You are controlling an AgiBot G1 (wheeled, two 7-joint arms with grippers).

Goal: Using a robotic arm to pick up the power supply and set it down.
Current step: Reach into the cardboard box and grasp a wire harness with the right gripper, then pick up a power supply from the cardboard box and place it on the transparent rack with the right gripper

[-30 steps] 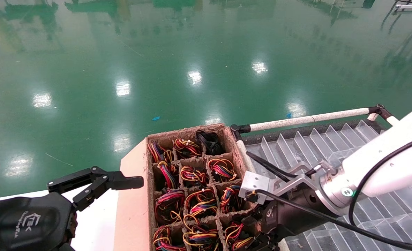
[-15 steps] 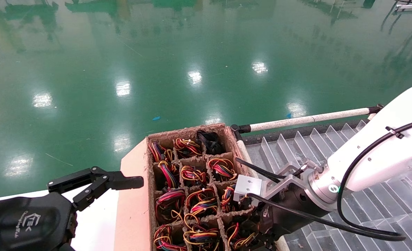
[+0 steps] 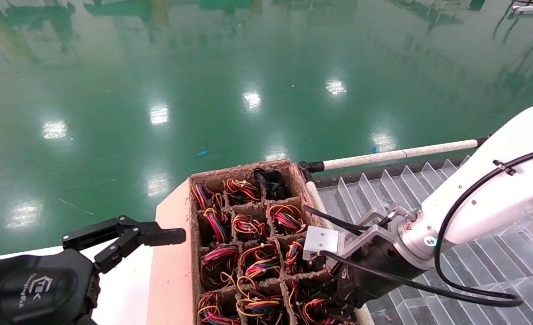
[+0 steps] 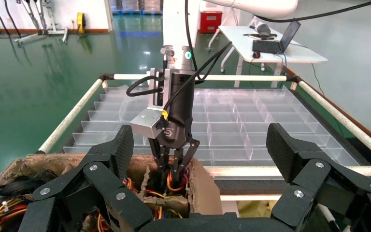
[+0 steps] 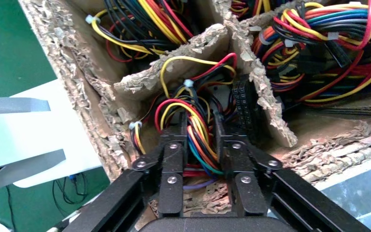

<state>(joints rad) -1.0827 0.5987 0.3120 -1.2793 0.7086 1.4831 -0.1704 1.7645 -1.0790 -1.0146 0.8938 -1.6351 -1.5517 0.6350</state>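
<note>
The power supply shows only as its tied bundle of red, yellow, orange and black wires point(image 5: 174, 107) in a near-right cell of the brown pulp tray point(image 3: 243, 168); its grey box is hidden below. The robotic arm point(image 3: 487, 203), white with a looping black cable, reaches down into that cell. My right gripper point(image 5: 199, 123) has its thin black fingers point(image 5: 171, 145) close together with the wires pinched between them. The head view shows this gripper point(image 3: 334, 311) low in the cell beside the wires point(image 3: 313, 307). My left gripper point(image 3: 158, 237) hangs open left of the tray, holding nothing.
Several other cells hold similar wire bundles point(image 3: 252, 225). A clear plastic divider tray point(image 3: 428, 180) lies right of the pulp tray behind a white rail point(image 3: 397, 155). A pink cardboard flap point(image 3: 171, 262) lines the tray's left side. Green floor lies beyond.
The right arm has barely moved, keeping its gripper in the near-right cell. The left gripper has stayed in place.
</note>
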